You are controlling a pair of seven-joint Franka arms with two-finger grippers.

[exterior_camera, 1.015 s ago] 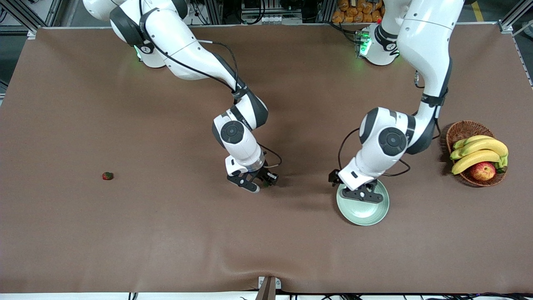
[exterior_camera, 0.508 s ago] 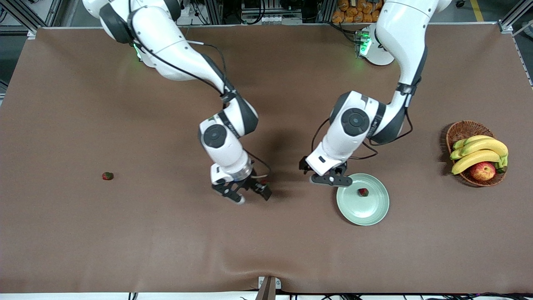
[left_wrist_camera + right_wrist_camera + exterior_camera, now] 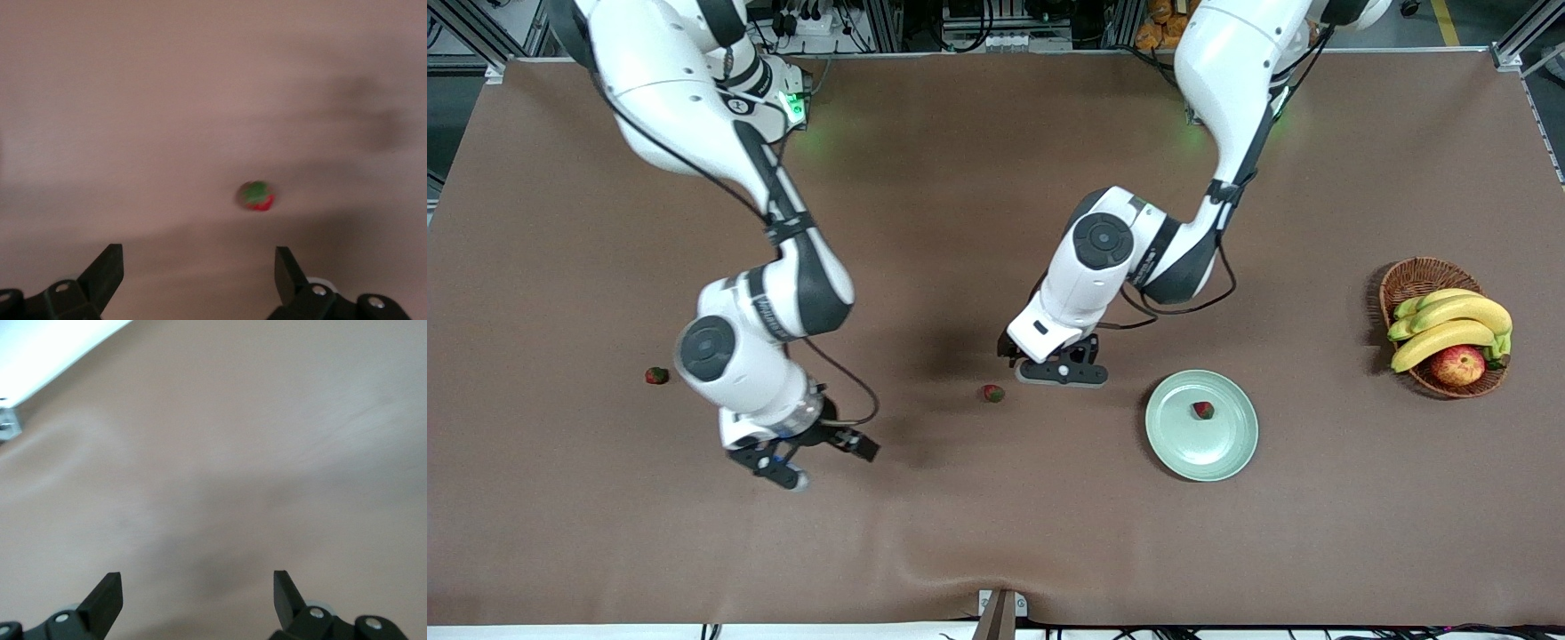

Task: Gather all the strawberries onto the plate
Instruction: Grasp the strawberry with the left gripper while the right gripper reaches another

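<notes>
Left wrist view: strawberry [image 3: 257, 195] lies green cap up.

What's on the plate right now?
One strawberry lies on the plate, near its middle. The rest of the plate is bare and nothing covers it. Two more strawberries sit on the table, one beside the left gripper, another toward the right arm's end.

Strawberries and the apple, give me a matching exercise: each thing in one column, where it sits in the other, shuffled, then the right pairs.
Things
1. strawberry
2. strawberry
3. strawberry
4. apple

Places
A. in the wicker basket, beside the bananas
B. on the table by the left gripper
C. on the plate
D. on the table toward the right arm's end

Pairs: 1-C, 2-B, 3-D, 4-A
</notes>
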